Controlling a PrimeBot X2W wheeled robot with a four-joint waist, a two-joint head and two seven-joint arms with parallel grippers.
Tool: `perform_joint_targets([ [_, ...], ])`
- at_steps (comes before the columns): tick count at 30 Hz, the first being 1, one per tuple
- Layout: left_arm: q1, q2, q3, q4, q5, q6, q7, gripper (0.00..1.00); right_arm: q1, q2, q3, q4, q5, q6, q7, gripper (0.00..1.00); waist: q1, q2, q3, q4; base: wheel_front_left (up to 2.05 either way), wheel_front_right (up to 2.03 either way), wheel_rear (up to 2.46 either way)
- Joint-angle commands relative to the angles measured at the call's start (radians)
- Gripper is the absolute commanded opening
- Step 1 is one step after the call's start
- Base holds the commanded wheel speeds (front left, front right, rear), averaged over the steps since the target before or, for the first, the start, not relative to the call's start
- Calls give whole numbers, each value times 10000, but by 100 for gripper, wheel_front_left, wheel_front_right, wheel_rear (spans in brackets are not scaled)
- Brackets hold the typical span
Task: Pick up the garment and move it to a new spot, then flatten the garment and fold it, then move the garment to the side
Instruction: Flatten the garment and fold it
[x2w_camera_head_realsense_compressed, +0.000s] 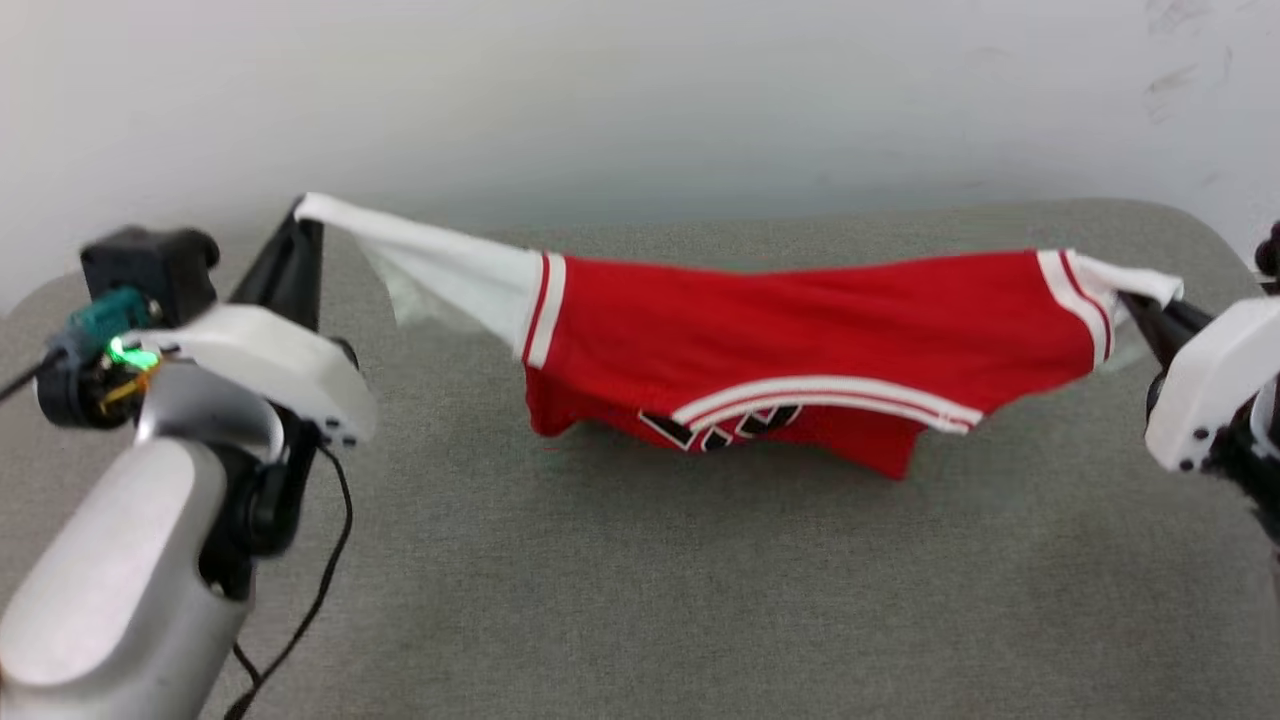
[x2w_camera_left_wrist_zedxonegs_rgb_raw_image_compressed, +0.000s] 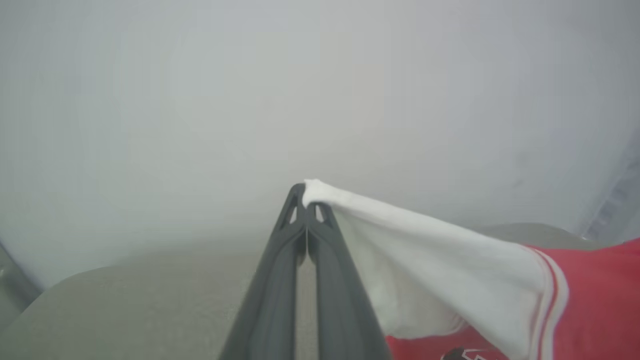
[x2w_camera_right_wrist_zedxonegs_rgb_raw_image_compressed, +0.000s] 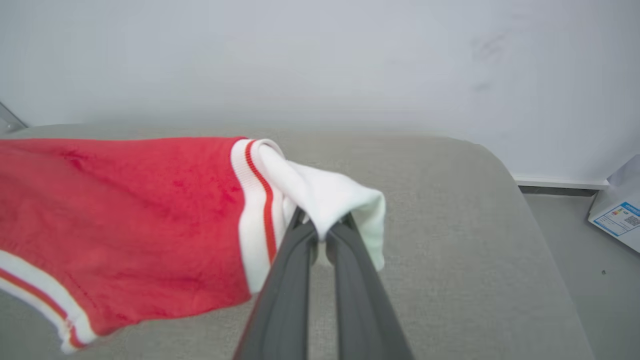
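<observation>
Holding the garment (x2w_camera_head_realsense_compressed: 800, 330) stretched in the air over the grey table (x2w_camera_head_realsense_compressed: 640, 600), with the red middle sagging lowest, hard to tell whether touching the surface. Pinched only at the two white sleeve ends, by the left gripper (x2w_camera_head_realsense_compressed: 300, 215) and the right gripper (x2w_camera_head_realsense_compressed: 1145, 300), each with fingers closed together on a small tip of cloth. Could slip out of such a thin pinch if pulled wider apart or carried at uneven pace, then fall in a heap; could also drag and crease underneath if lowered with this sag.
</observation>
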Motion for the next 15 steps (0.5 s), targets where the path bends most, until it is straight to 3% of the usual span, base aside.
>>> perform_joint_targets([
  [1,-458,-103,61,159,-38,-121,-38,0,-432,-70,54,117,92,-3,-104,0,0,0,123,35,0,0,0],
  [15,-6531,-821,203,3544,419,-1500,-517,0,-6129,-534,607,2371,420,-3,-2103,0,0,0,2591,7,0,0,0],
])
